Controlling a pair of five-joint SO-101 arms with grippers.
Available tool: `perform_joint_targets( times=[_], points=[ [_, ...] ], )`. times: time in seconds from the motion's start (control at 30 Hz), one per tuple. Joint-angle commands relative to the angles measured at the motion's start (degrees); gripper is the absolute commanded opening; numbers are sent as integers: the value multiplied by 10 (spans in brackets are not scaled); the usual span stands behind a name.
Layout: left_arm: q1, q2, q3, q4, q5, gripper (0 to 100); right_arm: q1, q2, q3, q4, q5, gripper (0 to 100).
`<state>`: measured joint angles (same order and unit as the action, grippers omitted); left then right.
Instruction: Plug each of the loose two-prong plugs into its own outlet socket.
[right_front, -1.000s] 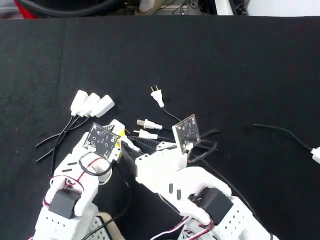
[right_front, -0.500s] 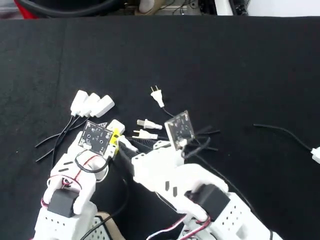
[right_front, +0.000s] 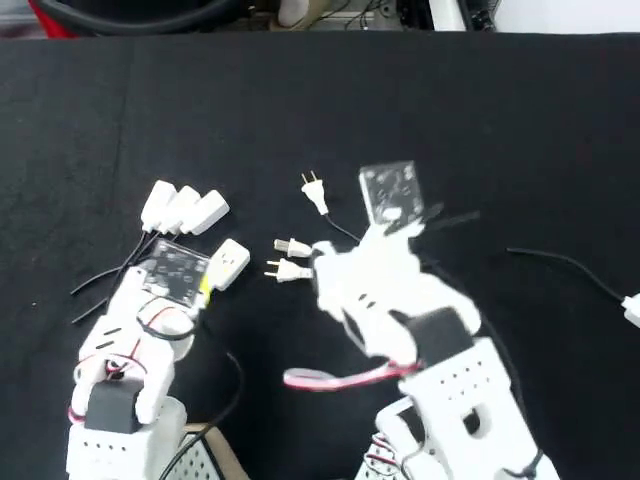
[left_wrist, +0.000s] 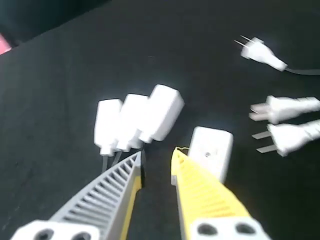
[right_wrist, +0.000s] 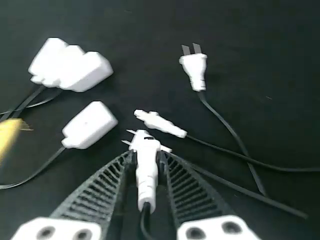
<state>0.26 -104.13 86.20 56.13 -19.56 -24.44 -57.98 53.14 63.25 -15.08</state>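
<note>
Three white two-prong plugs lie mid-table: a far plug (right_front: 314, 192) (right_wrist: 194, 67), a middle plug (right_front: 292, 246) (right_wrist: 159, 123) and a near plug (right_front: 288, 269) (right_wrist: 146, 162). My right gripper (right_wrist: 147, 156) is shut. Its fingers point toward the near plug, which rests on the cloth. A loose white socket (right_front: 230, 260) (left_wrist: 212, 150) lies just beside the yellow finger (left_wrist: 197, 187) of my left gripper (left_wrist: 156, 157), which is open and empty. A block of three joined sockets (right_front: 183, 208) (left_wrist: 137, 122) sits just beyond it.
Black cables run from the sockets toward the near left (right_front: 105, 280) and from the plugs under the right arm. Another cable (right_front: 560, 262) ends in a white piece (right_front: 632, 310) at the right edge. A black cloth (right_front: 400, 100) covers the table.
The right arm swung right and forward, and its fingers now point toward the near plug. The left arm drew back slightly from the loose socket. The plugs and sockets on the cloth stayed put.
</note>
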Motion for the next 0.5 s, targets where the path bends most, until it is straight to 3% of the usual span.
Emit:
perform_joint_targets(
  times=[0.0, 0.27, 0.47],
  points=[
    [-15, 71, -35, -35, 13, 113, 40, 80, -62, 6, 7, 11],
    [63, 437, -133, -167, -25, 113, 78, 143, -87, 5, 7, 11],
    [84, 654, -213, -181, -38, 113, 96, 145, -86, 5, 7, 11]
  ],
)
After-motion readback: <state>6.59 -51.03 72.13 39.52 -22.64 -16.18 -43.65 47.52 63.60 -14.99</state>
